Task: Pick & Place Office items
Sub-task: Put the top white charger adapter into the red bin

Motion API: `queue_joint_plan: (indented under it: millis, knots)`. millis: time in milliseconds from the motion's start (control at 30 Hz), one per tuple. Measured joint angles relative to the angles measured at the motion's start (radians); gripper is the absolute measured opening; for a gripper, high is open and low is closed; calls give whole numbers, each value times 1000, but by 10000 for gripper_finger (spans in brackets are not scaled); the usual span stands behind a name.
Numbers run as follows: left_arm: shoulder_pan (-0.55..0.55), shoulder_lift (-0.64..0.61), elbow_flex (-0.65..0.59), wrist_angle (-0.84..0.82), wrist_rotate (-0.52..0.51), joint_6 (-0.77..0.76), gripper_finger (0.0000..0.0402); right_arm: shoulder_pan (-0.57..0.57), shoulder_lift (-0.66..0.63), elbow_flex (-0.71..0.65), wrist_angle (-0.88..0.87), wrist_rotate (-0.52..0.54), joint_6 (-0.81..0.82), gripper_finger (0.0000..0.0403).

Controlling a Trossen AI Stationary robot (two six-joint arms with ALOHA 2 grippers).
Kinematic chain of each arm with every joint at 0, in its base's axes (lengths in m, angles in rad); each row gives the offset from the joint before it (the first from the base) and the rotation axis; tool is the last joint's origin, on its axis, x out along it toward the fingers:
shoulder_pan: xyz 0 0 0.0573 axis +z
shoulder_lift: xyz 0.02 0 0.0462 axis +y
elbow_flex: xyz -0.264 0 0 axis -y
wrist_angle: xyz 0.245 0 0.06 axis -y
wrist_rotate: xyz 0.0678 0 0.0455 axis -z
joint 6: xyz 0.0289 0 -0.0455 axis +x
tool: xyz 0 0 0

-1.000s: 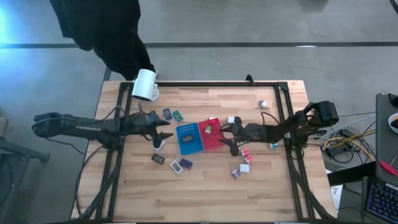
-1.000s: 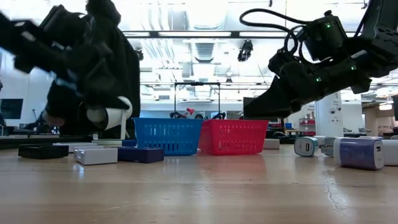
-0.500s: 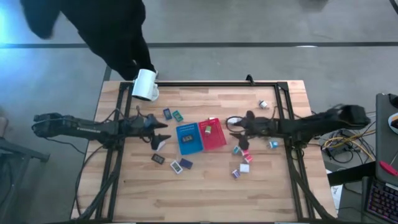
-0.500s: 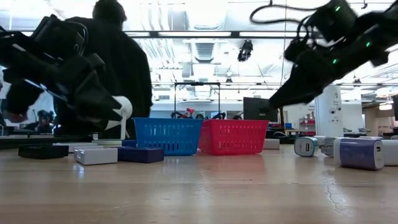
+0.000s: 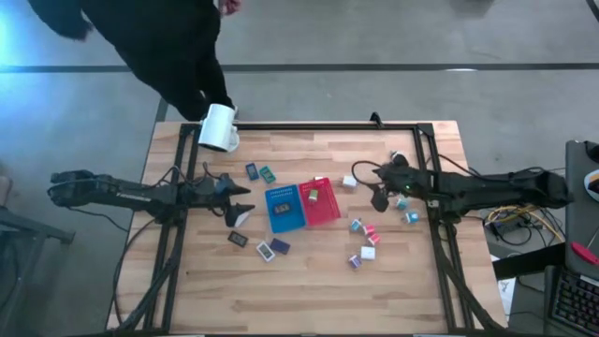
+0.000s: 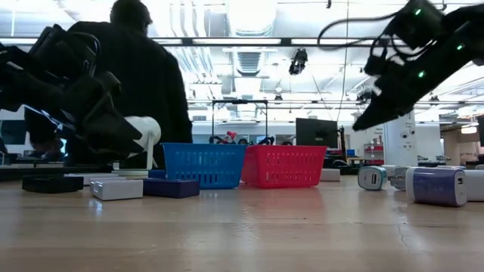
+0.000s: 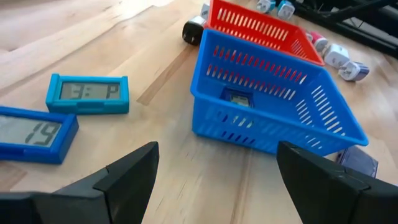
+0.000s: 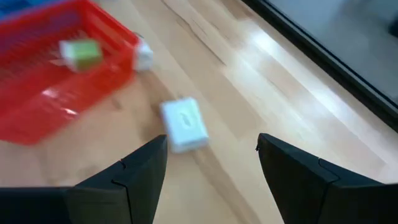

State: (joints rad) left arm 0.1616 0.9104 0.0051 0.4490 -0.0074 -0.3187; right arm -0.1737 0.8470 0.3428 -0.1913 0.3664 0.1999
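- High view: the right gripper [image 5: 378, 195] has pulled back from over the red plastic slatted basket [image 5: 321, 204] toward the table's right side within the last second, its arm now stretched low and long from the right edge. A pale yellow-green block [image 5: 312, 196] lies in the red basket, so I judge a drop is just done and the next pick is being lined up. A small white plug-shaped piece [image 5: 348, 182] lies just left of the gripper; more small teal, pink and white pieces [image 5: 365, 239] are scattered nearer the front.
- The left gripper [image 5: 240, 201] has hardly moved. It sits left of the blue plastic slatted basket [image 5: 284, 209], arm stretched from the left edge, with the flat dark blue display piece [image 5: 252, 171] and teal display piece [image 5: 267, 174] just beyond it.
- Low view: the right arm has risen and drawn off to the right; both baskets stand side by side mid-table. A person in dark clothing [image 6: 144, 75] stands behind the table.
- Left wrist view: the left fingers [image 7: 127, 171] are spread wide, with nothing between them; the blue basket is ahead, holding one flat piece.
- Right wrist view: the right fingers [image 8: 140, 171] are parted and empty, with the white plug-shaped piece on bare wood ahead of them.
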Motion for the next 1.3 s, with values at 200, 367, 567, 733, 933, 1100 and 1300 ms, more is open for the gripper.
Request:
queue_joint_plan:
  millis: [200,367,567,733,933,1100,1300]
  knots:
    - [0,0,0,8,0,0,330,-141,94,55,-1,-85,-94,244]
    - [0,0,0,7,3,0,330,-217,153,167,-46,-204,-154,244]
    - [0,0,0,6,24,1,330,-253,268,287,-107,-322,-192,245]
    - [0,0,0,3,35,4,330,-255,409,340,-127,-322,-252,274]
    - [0,0,0,-1,38,8,330,-285,578,408,-204,-322,-255,333]
    - [0,0,0,-2,42,8,330,-307,663,466,-267,-315,-274,355]
    - [0,0,0,-21,42,7,330,-307,683,546,-314,-323,-307,357]
